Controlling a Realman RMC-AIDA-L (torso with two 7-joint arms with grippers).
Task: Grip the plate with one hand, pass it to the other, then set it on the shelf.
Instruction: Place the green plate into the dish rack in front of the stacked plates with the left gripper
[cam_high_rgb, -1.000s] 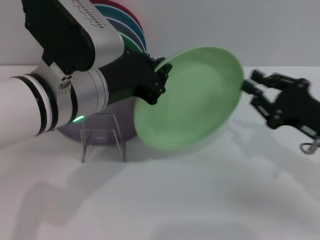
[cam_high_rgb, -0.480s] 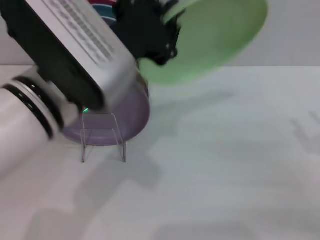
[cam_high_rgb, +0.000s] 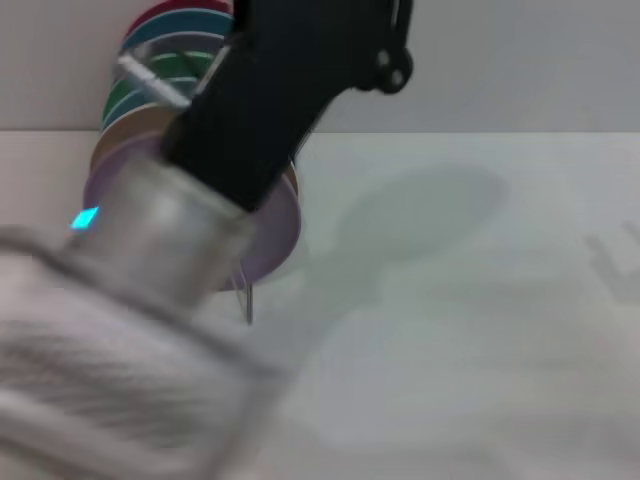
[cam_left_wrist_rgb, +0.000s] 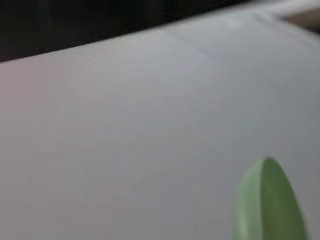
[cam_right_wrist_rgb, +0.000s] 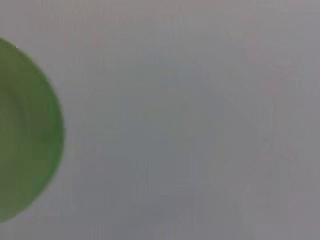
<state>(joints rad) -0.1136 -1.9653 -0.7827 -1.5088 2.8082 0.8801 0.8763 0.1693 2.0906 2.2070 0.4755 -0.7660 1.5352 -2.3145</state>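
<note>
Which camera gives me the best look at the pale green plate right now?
The right wrist view: the plate shows as a broad round face. The left wrist view shows only its edge. In the head view the left arm covers much of the left half of the frame, no plate visible.

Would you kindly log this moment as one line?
left arm: raised over shelf | plate: edge in left wrist view | right gripper: unseen | shelf: mostly hidden

The head view looks forward and down over the tabletop (cam_high_rgb: 480, 300); both wrist views sit close, sharing the plate (cam_left_wrist_rgb: 270, 205).
</note>
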